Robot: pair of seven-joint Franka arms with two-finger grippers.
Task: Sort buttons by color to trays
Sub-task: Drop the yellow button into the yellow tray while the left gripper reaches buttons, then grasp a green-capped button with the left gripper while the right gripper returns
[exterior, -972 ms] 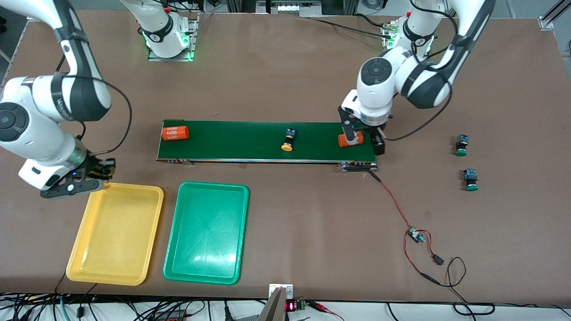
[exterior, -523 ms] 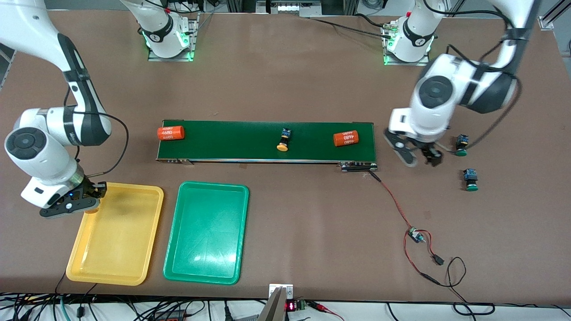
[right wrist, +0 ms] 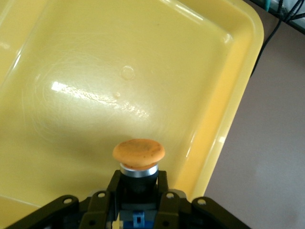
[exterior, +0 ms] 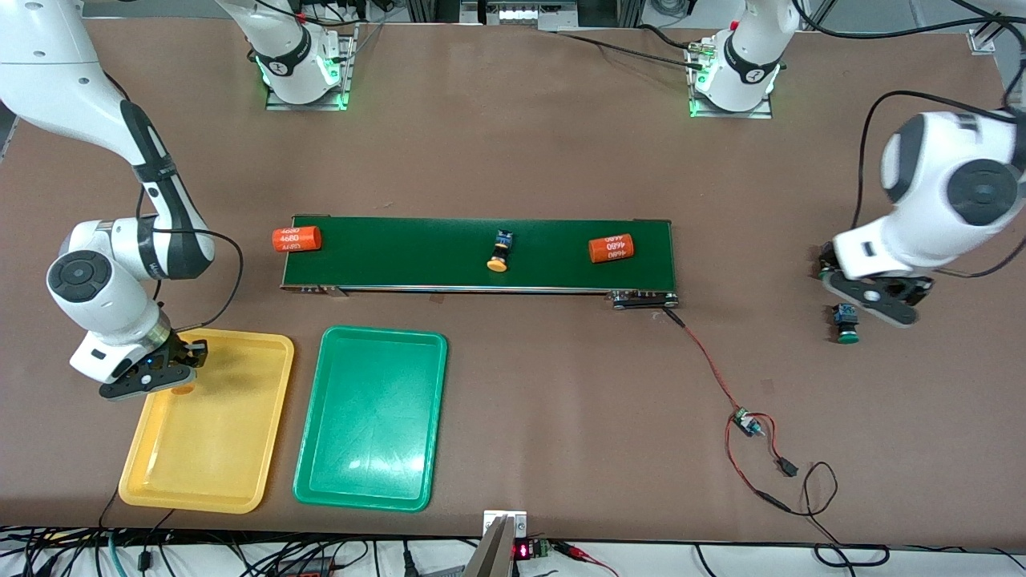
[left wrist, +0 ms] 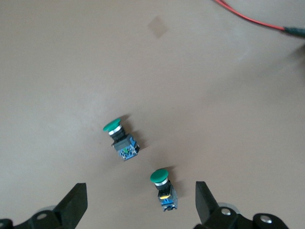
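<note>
The right gripper hangs over the yellow tray, at the tray's corner farthest from the front camera and toward the right arm's end of the surface. It is clenched on an orange-yellow button — the right wrist view shows the body pinched between the fingers and the round cap pointing down at the tray floor. So the button's long axis runs roughly straight toward the tray, and the tray lies directly beneath it; a release here would likely drop it inside the rim, though close to the tray wall.

The left gripper hovers over the bare surface toward the left arm's end, fingers spread wide and holding nothing. Two green buttons lie there on their sides. In the left wrist view one green button sits between the spread fingers, its cap pointing away from the gripper; the other green button lies just beside it, tilted, caps well apart. In the front view the one nearer that camera shows just beside the gripper, while the other is mostly hidden by the arm.

The second orange-yellow button lies on the dark-green conveyor belt between two orange cylinders, nearer the middle than either arm. The green tray holds nothing yet.
</note>
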